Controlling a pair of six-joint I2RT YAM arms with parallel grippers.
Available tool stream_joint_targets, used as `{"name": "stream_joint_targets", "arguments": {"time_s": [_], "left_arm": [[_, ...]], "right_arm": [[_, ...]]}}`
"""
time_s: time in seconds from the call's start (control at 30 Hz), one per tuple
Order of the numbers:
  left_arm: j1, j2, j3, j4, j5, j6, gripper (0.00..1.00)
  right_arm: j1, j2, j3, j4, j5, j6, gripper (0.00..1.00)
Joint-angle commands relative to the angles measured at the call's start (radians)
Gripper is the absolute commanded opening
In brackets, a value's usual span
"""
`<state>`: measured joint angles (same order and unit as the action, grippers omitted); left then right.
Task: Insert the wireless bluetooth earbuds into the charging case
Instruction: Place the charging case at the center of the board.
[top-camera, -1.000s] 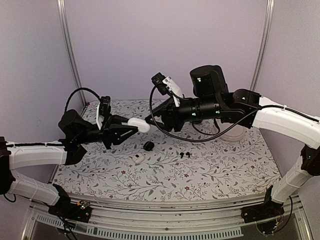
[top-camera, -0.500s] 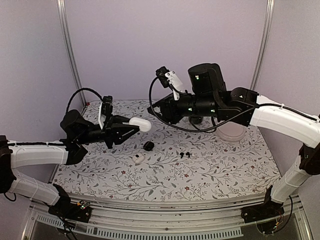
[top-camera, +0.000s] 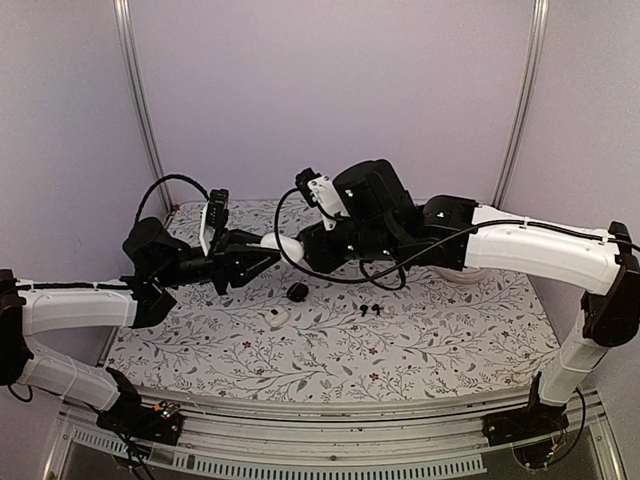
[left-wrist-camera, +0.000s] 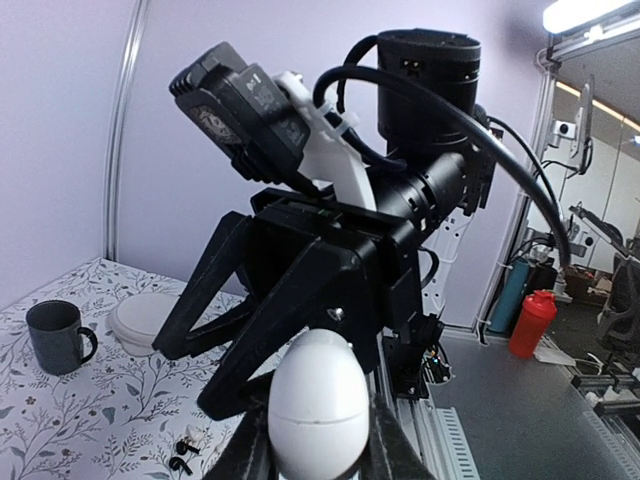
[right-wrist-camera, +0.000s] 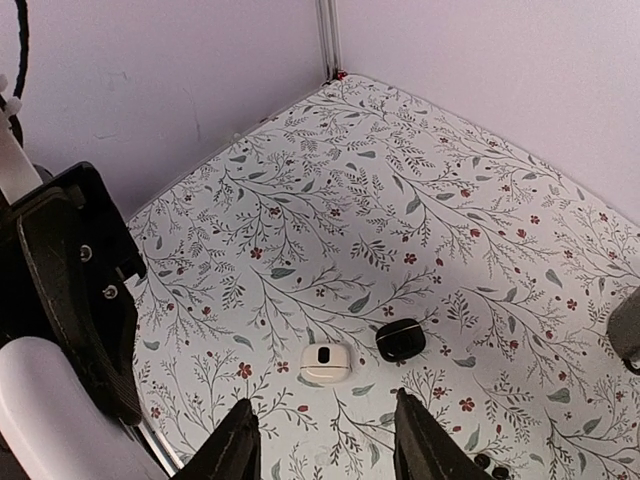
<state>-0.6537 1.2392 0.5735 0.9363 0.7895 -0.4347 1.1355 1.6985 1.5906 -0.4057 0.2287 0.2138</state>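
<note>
Nearest, a small white case (top-camera: 277, 317) lies on the floral table (top-camera: 440, 340). The black earbuds (top-camera: 370, 309) sit as a pair to its right, apart from it and outside any case. Just behind the small white case rests the round black case (top-camera: 297, 291). Above these, the left gripper (top-camera: 264, 252) is clamped on a white egg-shaped case (top-camera: 281, 245), held off the table. The right gripper (right-wrist-camera: 322, 425) faces it closely, jaws spread and holding nothing. Farther back stand a white bowl (left-wrist-camera: 143, 318) and a dark mug (left-wrist-camera: 57, 337).
</note>
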Motion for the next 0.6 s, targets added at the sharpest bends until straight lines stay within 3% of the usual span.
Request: {"name": "stream_joint_targets", "arguments": {"time_s": [0.0, 0.23, 0.57], "left_arm": [[0.005, 0.008, 0.019, 0.001, -0.044, -0.003, 0.0], [0.012, 0.026, 0.063, -0.18, -0.162, -0.005, 0.0], [0.091, 0.216, 0.129, -0.202, -0.266, -0.264, 0.0]], "right_arm": [[-0.042, -0.074, -0.025, -0.024, 0.055, 0.067, 0.47], [-0.088, -0.108, -0.05, -0.016, 0.047, 0.084, 0.51], [-0.195, -0.219, -0.267, 0.059, -0.049, 0.153, 0.53]]}}
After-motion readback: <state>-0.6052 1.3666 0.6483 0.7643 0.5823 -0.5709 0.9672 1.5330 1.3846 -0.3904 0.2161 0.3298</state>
